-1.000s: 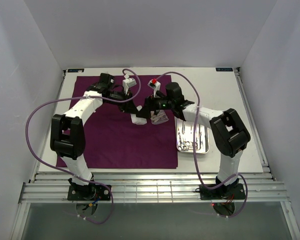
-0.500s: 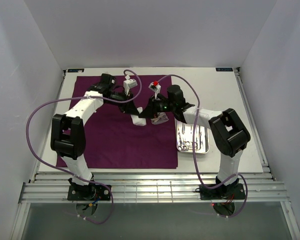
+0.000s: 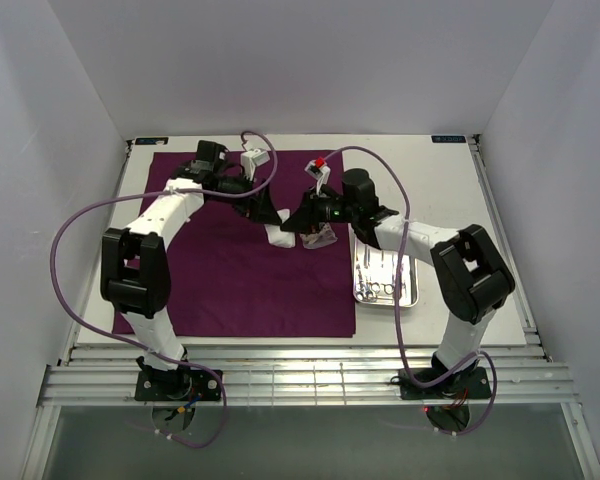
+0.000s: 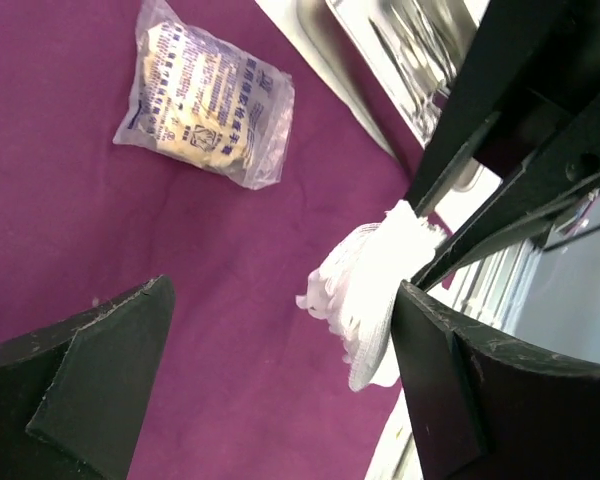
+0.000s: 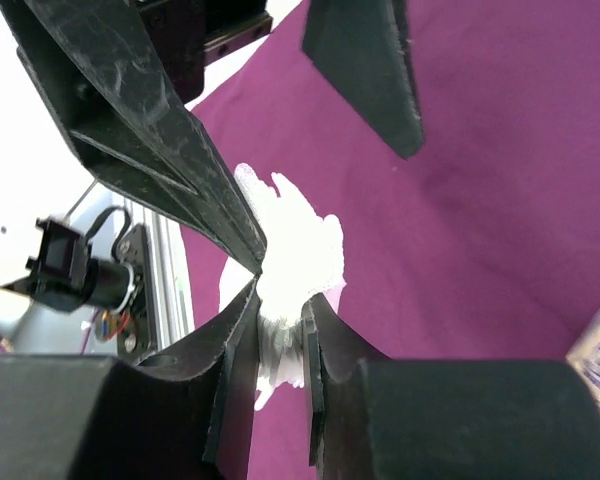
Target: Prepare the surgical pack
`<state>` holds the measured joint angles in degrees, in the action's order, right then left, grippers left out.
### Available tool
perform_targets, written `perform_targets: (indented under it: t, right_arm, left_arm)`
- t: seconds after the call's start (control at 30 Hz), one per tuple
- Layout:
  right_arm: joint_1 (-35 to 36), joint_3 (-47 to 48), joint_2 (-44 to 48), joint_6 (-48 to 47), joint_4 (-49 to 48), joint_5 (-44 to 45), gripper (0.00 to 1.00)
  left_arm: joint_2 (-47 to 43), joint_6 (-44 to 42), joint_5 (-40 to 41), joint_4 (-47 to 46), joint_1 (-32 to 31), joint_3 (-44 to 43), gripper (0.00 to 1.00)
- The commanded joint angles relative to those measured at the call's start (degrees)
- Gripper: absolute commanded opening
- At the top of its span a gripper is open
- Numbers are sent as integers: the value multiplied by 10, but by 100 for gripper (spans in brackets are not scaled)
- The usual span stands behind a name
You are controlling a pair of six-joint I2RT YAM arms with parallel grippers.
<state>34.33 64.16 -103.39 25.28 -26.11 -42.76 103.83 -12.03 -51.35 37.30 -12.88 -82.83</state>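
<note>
one purple cloth [image 3: 230, 285] lies spread flat. over it the left gripper [image 4: 280, 295] gapes wide, holding nothing. the right gripper [image 5: 280, 300] is clamped on one white gauze stack [image 5: 298, 240]. one sealed packet [image 4: 205, 95] lies on the cloth, one steel tray [image 3: 386, 304] just right of it.

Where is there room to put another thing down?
Bare: the near half of the purple cloth, and the table beyond the tray. Crowded mid-cloth, where the left claw and right claw meet at the gauze and packet.
</note>
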Motion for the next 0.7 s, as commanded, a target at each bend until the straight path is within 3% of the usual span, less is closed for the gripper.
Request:
perform_targets:
  t: [0.0,0.13,0.27,0.33,0.37,0.53,0.67]
  right_arm:
    - [2,-20,35,27,-19,37,8]
    - [-16,-51,69,63,-20,86,8]
    - [-44,-83,100,78,-17,113,8]
    - [-54,-103,113,86,-10,128,8]
    - [-67,-112,121,93,-10,133,8]
    - [-118,-228,239,164,-10,245,8]
    - [-150,-317,338,239,20,383,8]
  left_arm:
    - [-12,75,8,-31,-2,-44,98]
    - [-14,118,-13,-30,5,-87,98]
    - [-13,155,-118,-29,8,-129,98]
    - [-13,166,-133,-29,7,-133,98]
    - [-16,164,-118,-24,8,-134,98]
    - [-31,124,128,6,7,-114,98]
    - [-42,101,211,13,7,-74,98]
